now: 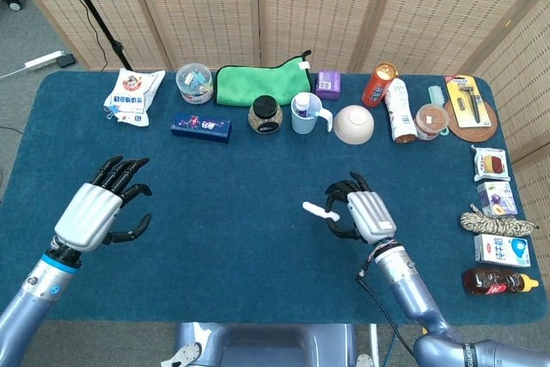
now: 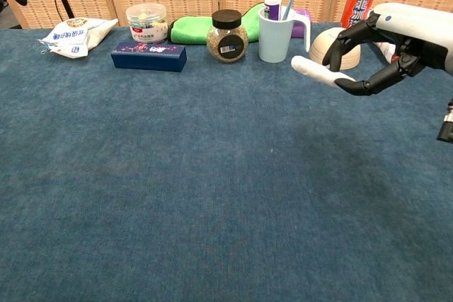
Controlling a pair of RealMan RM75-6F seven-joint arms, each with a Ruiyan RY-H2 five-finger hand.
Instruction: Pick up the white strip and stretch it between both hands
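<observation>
White strip, smooth and rod-like, sits pinched in the right hand; left hand fingers spread, empty.

**A staged robot test room**

A blue-clothed table is sitting before woven folding screens, with a stand leg and power strip lying on grey floor. Groceries and toiletries, like a mug and jar, are lining its edges.
</observation>
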